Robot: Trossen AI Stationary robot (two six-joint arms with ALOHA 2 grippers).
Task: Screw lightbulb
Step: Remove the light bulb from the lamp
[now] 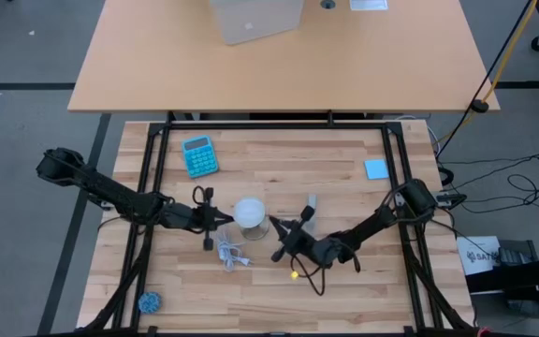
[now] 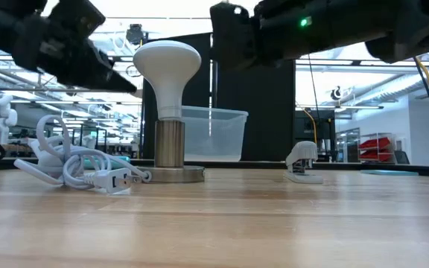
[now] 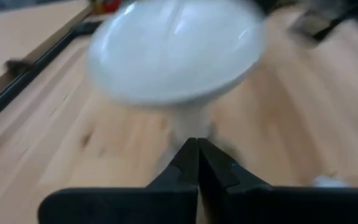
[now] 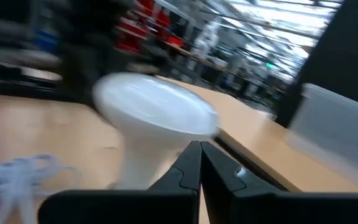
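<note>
Lightbulb (image 1: 249, 212) upright btwn L fingers (image 3: 188, 163) & R fingers (image 4: 191, 163), both pairs pinched together, empty.

A blue calculator (image 1: 199, 155) and a blue notepad (image 1: 375, 168) lie toward the far side of the wooden table (image 1: 279, 281); a coiled white cord (image 2: 73, 165) sprawls mid-table, a stapler (image 2: 302, 162) on the other side of the lightbulb, a blue ball (image 1: 149, 301) at the near corner.
</note>
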